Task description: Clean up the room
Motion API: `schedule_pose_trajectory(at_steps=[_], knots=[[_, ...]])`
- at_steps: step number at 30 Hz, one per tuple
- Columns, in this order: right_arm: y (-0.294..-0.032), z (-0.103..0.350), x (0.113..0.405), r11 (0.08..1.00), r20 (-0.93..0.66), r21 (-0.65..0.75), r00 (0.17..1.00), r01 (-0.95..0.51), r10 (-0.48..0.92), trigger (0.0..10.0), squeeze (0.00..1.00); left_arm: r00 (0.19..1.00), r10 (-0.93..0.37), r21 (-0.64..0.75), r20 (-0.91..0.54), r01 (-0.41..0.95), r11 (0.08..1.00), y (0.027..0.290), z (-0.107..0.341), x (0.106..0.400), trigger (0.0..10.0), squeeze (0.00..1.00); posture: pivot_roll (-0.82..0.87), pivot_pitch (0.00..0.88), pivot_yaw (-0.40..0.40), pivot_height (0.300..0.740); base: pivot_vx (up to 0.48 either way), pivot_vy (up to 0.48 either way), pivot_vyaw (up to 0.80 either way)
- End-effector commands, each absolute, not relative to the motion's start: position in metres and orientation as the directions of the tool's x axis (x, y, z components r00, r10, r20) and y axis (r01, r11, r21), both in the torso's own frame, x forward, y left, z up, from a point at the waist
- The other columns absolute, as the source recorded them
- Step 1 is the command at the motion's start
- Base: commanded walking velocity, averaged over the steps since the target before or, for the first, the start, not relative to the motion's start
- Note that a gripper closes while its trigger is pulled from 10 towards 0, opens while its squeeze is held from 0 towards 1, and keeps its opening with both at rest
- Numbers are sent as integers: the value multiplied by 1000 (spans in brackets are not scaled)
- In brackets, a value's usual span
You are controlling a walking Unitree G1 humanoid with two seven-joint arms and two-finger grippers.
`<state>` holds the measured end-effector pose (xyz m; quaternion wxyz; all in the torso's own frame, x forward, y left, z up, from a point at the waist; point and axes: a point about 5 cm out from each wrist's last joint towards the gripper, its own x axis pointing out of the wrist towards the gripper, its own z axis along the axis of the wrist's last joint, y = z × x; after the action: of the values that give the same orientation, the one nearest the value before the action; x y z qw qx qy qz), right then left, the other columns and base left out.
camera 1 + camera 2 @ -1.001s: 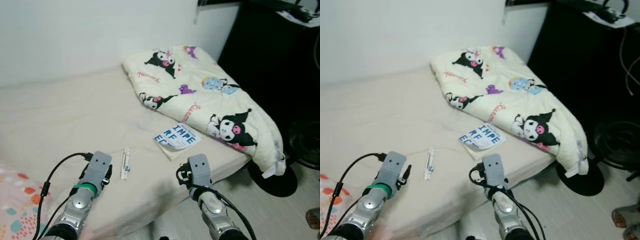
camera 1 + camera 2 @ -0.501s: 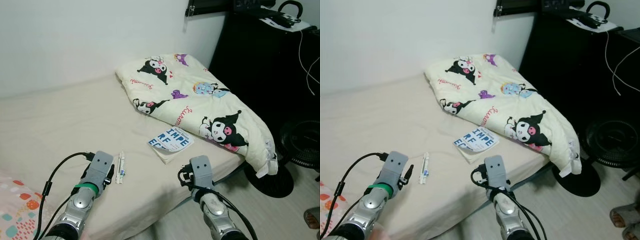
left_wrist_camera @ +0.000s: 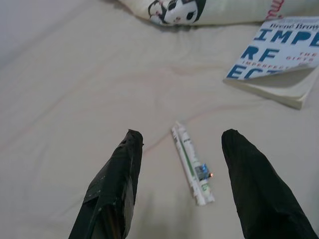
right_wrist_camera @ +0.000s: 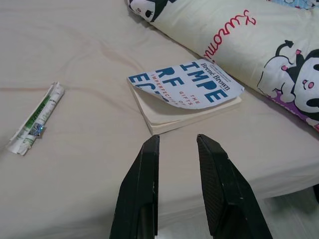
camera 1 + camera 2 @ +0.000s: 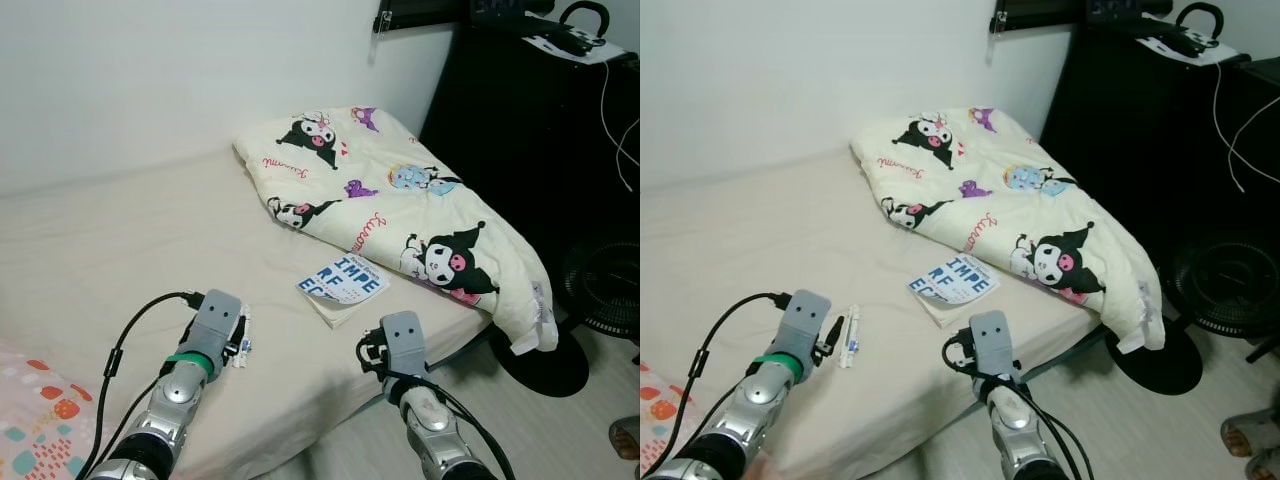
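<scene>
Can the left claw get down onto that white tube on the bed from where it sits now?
Probably yes. The left claw is open, and in the left wrist view the white tube lies flat on the bed between its fingers, just ahead. The book lies apart from it.

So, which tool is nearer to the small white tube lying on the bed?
Left. The left tool is open, its fingers on either side of the white tube and above it. The right tool points at the book, with the tube off to its side.

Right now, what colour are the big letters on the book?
Blue on white; the book shows best in the right wrist view.
</scene>
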<state>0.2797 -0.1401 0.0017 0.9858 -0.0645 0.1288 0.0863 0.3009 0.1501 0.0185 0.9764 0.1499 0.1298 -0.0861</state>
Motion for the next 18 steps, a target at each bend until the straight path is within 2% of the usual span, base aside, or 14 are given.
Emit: schedule_pose_trajectory(at_steps=[1, 3, 4, 18], knots=[[-141, -2, 276, 978, -277, -105, 950, -180, 145, 10000, 0, 946, -180, 259, -269, 251, 933, 131, 23, 306, 10000, 0, -8, 7, 39, 675, 0, 0, 0], [-141, -2, 276, 978, -277, -105, 950, -180, 145, 10000, 0, 946, -180, 259, -269, 251, 933, 131, 23, 306, 10000, 0, -8, 7, 39, 675, 0, 0, 0], [-142, -2, 276, 979, -276, -105, 951, -177, 142, 10000, 0, 945, -204, 248, -254, 268, 931, 120, 28, 310, 10000, 0, -11, 7, 40, 665, 0, 0, 0], [-142, -2, 276, 979, -278, -103, 951, -173, 139, 10000, 0, 944, -224, 230, -242, 280, 932, 112, 31, 311, 10000, 0, -10, 10, 43, 635, 0, 0, 0]])
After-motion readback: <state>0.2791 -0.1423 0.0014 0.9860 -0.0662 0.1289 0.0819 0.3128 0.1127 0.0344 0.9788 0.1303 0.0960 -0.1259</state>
